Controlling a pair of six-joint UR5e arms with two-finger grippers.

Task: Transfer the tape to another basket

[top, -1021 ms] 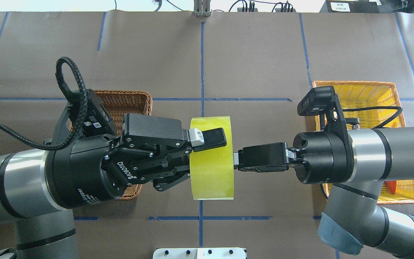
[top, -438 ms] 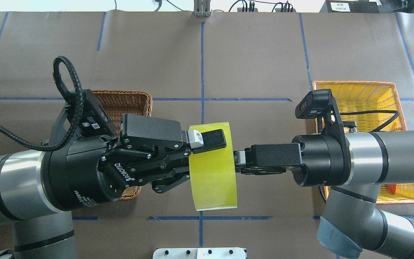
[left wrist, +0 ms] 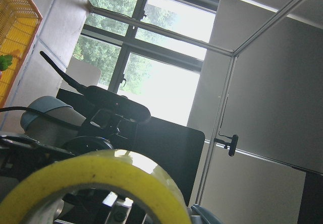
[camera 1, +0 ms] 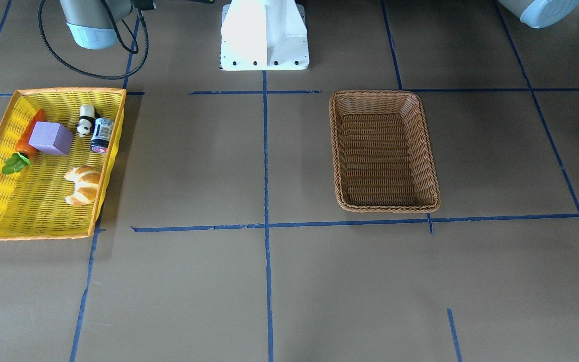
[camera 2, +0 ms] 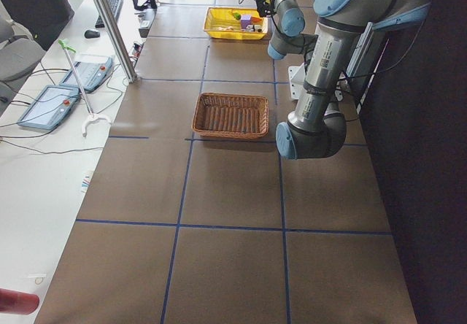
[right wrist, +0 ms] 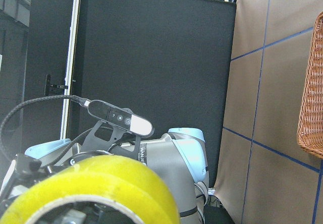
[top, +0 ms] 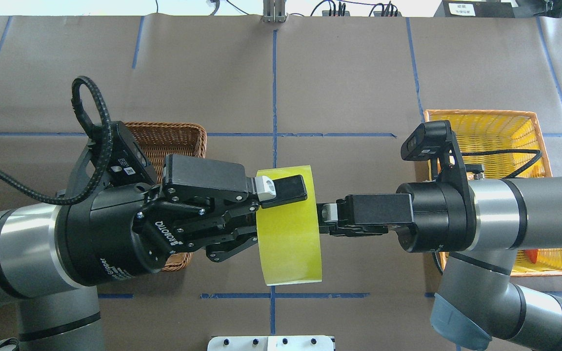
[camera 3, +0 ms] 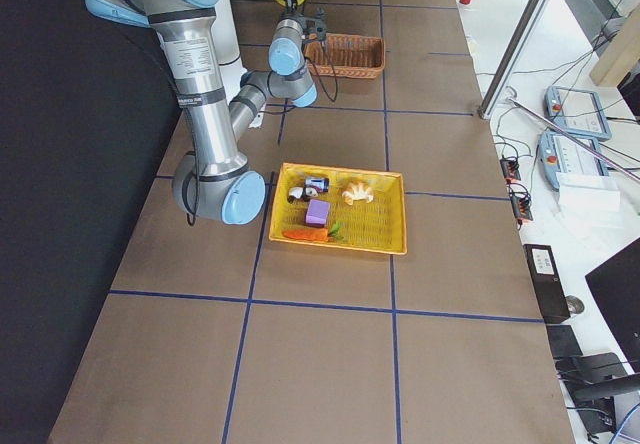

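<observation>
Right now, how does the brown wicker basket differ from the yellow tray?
Colour: the brown basket is tan wicker; the yellow tray is bright yellow with an orange rim. Contents: the brown basket holds nothing; the yellow tray holds a carrot, purple block, panda, can and croissant. Both are rectangular and woven.

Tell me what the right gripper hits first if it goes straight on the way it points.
The tape. The right gripper points straight at the roll's side face, fingertips right at it in the overhead view; whether they touch is unclear.
</observation>
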